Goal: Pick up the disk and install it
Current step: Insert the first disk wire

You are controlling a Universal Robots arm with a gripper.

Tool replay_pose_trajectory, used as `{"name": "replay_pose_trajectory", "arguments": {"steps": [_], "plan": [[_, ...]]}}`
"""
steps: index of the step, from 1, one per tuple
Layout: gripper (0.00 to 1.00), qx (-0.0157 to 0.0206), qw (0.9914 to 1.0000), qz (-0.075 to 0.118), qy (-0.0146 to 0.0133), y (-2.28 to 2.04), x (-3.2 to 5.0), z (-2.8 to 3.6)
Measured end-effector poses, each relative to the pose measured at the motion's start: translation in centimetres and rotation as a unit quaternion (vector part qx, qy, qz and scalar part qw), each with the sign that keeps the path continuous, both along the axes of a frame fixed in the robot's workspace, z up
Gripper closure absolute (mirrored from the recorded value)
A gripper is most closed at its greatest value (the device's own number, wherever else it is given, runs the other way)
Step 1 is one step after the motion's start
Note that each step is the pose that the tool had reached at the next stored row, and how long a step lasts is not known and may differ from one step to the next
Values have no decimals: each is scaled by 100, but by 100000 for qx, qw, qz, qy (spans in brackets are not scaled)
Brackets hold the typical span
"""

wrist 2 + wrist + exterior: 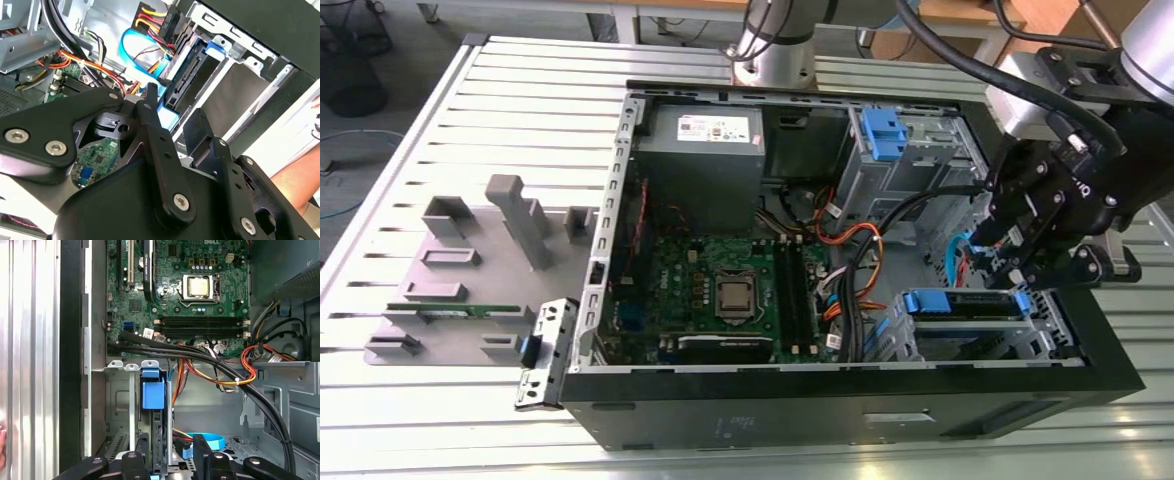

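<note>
In the exterior view the gripper [1023,268] hangs inside the open computer case [854,400], just above the drive cage [981,335] holding the disk [970,305] by its blue rails. The first wrist view shows the motherboard [190,295] beyond that cage. The jaws seem parted, holding nothing, straddling the disk's edge. A white sticker marks the power supply [707,150].

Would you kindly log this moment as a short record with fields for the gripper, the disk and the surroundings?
gripper: gripper hovers above the drive cage at the exterior view's right, inside the open computer case
fingers: apart, nothing between them
disk: disk sits in the drive cage, blue rail visible
motherboard: motherboard exposed, processor socket uncovered
outside case: gray fixture tray with green circuit strip
</note>
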State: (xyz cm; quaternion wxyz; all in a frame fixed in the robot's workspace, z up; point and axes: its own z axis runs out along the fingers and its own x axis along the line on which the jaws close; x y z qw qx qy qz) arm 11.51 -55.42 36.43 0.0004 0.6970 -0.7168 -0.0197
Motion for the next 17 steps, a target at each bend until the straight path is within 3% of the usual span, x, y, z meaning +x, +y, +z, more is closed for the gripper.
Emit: {"name": "replay_pose_trajectory", "arguments": {"steps": [8, 17], "plan": [[52, -352, 99999, 1, -3, 7, 21, -97], [52, -636, 99998, 0, -1, 7, 42, -137]]}}
